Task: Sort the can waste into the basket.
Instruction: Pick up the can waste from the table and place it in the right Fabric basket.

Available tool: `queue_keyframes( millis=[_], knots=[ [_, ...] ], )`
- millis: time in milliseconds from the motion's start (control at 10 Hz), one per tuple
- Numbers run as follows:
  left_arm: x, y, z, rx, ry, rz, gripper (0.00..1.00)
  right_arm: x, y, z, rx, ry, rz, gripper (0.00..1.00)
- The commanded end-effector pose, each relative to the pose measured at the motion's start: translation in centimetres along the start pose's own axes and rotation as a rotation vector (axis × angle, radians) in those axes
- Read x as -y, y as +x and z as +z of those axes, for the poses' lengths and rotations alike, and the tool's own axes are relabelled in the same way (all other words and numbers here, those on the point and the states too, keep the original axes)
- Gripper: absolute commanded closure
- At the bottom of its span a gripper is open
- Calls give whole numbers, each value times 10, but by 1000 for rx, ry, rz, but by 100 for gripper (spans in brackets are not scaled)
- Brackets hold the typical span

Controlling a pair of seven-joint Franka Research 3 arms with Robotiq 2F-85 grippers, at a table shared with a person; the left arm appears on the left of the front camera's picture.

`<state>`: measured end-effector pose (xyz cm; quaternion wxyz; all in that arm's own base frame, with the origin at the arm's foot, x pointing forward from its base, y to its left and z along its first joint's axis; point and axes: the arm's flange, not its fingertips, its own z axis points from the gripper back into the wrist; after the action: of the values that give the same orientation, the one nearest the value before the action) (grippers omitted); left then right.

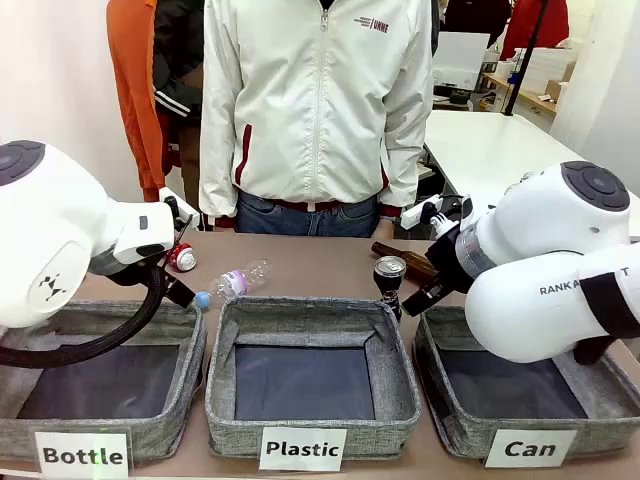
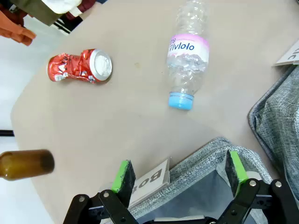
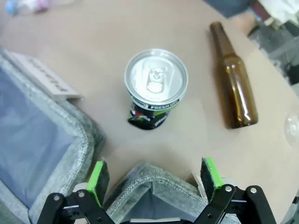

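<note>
A dark can with a silver top stands upright on the table, just beyond the gap between the middle and right bins. A crushed red can lies on its side at the far left. The grey basket labelled "Can" is the right bin. My right gripper hangs open over this basket's far left corner, a little short of the dark can. Over the far rim of the "Bottle" bin, my left gripper is open and holds nothing, well short of the red can.
A clear plastic bottle with a blue cap lies between the cans. One brown glass bottle lies beside the dark can, another at the table's left edge. The "Plastic" bin is in the middle. A person stands at the far side.
</note>
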<state>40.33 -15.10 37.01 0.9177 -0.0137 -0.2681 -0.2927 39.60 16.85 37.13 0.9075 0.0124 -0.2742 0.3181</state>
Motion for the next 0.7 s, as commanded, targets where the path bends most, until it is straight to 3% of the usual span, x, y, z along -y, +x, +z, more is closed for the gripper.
queue_keyframes(
  millis=[0,600],
  knots=[
    [0,0,0,0,0,0,0,0,0,0,0,0,0,0],
    [0,0,0,0,0,0,0,0,0,0,0,0,0,0]
  ],
)
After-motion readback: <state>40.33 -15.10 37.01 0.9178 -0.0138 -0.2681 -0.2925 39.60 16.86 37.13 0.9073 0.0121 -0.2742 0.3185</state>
